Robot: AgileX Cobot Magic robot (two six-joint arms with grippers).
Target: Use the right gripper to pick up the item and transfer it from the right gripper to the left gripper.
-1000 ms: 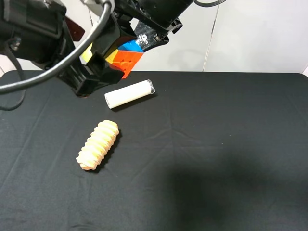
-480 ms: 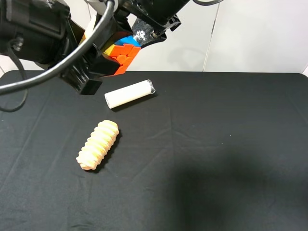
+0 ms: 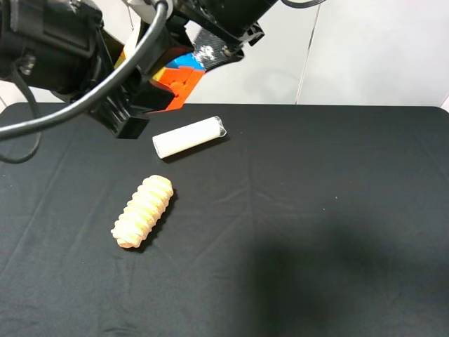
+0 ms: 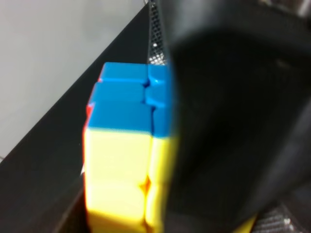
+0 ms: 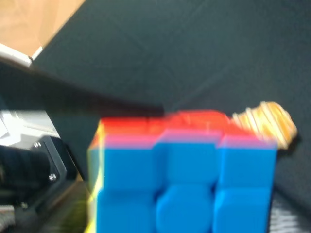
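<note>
Black cloth covers the table [image 3: 316, 210], where a white cylinder [image 3: 189, 136] and a ridged tan roll [image 3: 143, 210] lie unmoved. High above its far left corner the item [image 3: 179, 77] hangs in the air, slightly higher and further left than a second ago. The right gripper [image 3: 210, 48] holds it from above. The left gripper [image 3: 144, 88] has closed in around it, one finger [image 4: 228, 121] against its side; I cannot tell whether it clamps.
</note>
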